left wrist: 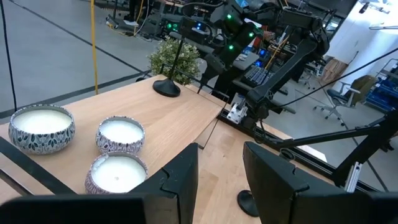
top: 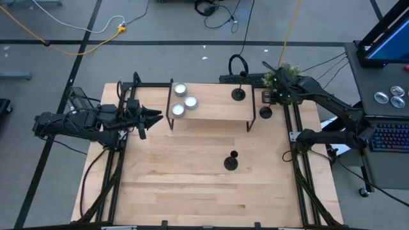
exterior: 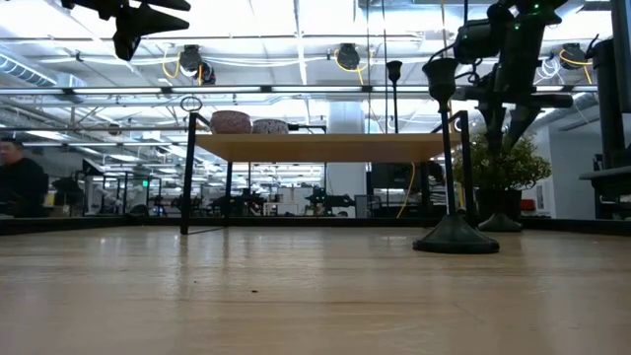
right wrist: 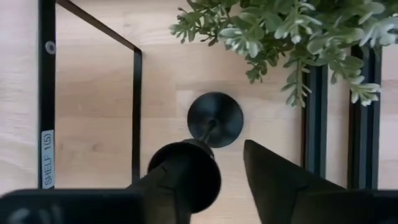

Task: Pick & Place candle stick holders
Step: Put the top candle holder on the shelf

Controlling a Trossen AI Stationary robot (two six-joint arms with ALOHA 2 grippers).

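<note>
- Right gripper – hangs over the table's right rear corner, pointing straight down, just off the right end of the shelf.
- Jaws: apart. First candle stick holder stands upright on the table directly beneath them. Its cup top sits against one finger, and a clear gap shows between it and the other finger, so it is not clamped.
- A green plant is just beyond this gripper, at the table edge.
- Second candle stick holder is upright on the shelf top, a short way to the left of the right gripper and level with it.
- Third candle stick holder is upright on bare table near the middle, well apart from both grippers and nearer the front than either.
- Left gripper – held raised at the left end of the shelf, pointing along it. Jaws apart, nothing between them.
- Three candle tins sit grouped on the shelf, just ahead of the left gripper and a little to one side.
- In the low view, a person is in the room behind the table.
</note>
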